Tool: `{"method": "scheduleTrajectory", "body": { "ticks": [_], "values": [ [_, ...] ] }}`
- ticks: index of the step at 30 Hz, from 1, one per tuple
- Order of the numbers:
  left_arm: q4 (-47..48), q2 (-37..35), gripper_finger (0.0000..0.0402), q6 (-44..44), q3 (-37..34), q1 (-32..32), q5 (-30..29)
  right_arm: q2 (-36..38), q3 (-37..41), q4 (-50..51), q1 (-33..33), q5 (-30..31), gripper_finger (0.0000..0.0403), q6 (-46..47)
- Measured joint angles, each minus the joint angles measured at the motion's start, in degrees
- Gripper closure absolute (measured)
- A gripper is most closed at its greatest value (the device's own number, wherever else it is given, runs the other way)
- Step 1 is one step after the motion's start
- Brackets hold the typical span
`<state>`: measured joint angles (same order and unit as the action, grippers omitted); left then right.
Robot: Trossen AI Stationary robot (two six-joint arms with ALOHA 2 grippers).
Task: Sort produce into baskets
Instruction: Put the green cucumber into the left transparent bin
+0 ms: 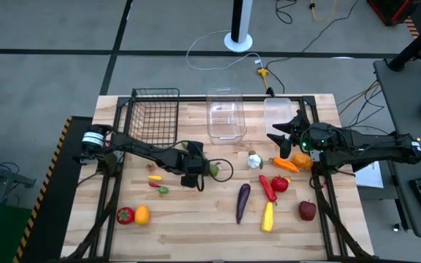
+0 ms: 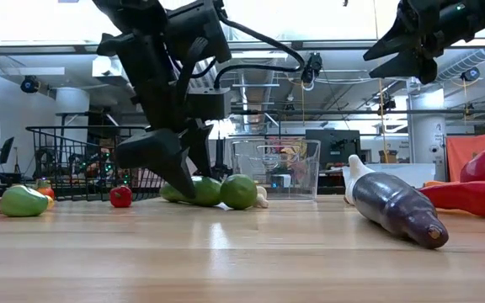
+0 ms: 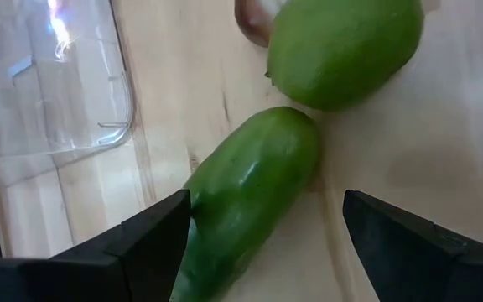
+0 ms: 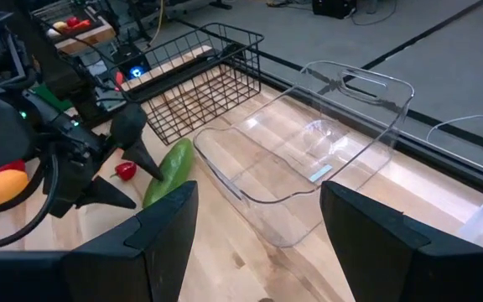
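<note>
The left claw (image 3: 262,243) hangs wide over the green cucumber (image 3: 246,197) on the table (image 1: 196,226), hiding most of it from above. The right claw (image 4: 258,243), gaping and empty, hovers high near the clear bin (image 4: 309,151).

Room is pretty industrial looking. Grey floor (image 1: 42,73) with dark seam lines crossing it, and a white pole on a round base (image 1: 240,38) standing behind the table, with a white cable (image 1: 210,51) looped on the ground next to it. Yellow-black hazard tape (image 1: 58,157) runs along the left edge. From table height you get bright ceiling lights (image 2: 335,17), exposed ducting (image 2: 478,59), a white column (image 2: 426,126) (monitors further back, blurry), plus something orange (image 2: 470,156) far right.
</note>
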<state>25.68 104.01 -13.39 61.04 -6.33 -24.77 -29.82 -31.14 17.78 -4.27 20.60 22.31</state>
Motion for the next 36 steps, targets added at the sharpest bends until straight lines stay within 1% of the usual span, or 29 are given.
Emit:
{"method": "scheduleTrajectory", "body": {
  "ticks": [6, 19, 23, 31, 33, 36],
  "values": [
    [0.2, 0.0, 0.0106, -1.7, 0.0, 0.8, 0.4, 0.0, 0.0, 0.0, 0.0, 0.0, 0.0158, 0.0],
    [0.0, 0.0, 0.0109, -1.8, 0.0, 1.6, 1.8, 0.0, 0.0, 0.0, 0.0, 0.0, 0.0158, 0.0],
    [0.0, 0.0, 0.0131, -2.0, 0.0, 1.6, 1.9, 0.0, 0.1, 0.0, 0.0, 0.0, 0.0158, 0.0],
    [-0.2, 0.2, 0.0198, -2.0, 0.0, 1.9, 2.5, 0.0, 0.1, 0.0, 0.0, 0.0, 0.0158, 0.1],
    [-0.2, 0.2, 0.0208, -2.0, 0.0, 1.9, 2.5, 0.0, 0.1, 0.0, 0.0, 0.0, 0.0158, 0.1],
    [-0.4, 0.2, 0.021, -2.0, 0.0, 1.9, 2.5, 0.0, 0.1, 0.0, 0.0, 0.0, 0.0158, 0.1]
  ]
}}
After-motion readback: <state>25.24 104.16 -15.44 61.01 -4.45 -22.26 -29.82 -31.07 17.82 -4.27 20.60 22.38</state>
